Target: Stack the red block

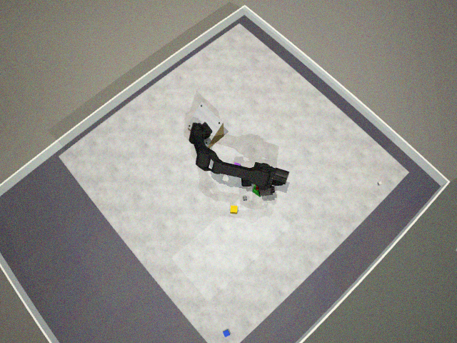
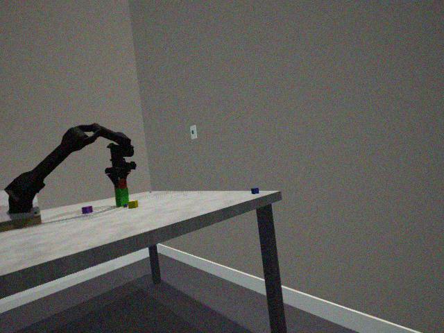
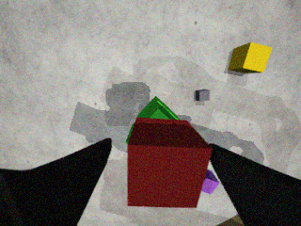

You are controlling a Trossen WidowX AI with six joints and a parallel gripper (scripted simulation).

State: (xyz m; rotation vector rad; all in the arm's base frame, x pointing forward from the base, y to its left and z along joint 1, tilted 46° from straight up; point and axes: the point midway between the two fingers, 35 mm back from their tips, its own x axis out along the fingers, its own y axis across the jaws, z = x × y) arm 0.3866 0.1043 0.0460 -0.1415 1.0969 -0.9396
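End effector (image 3: 162,160) — wide open, downward

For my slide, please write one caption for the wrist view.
Open gripper flanks the red block resting on the green tower.

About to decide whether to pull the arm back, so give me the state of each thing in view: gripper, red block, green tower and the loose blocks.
gripper: open, fingers apart on either side of the red block, holding nothing
red block: upright on top of the green tower, gap to the left finger only
green tower: standing upright on the table
yellow block: resting on the table beside the tower
purple block: resting on the table
blue block: resting near the table's far edge
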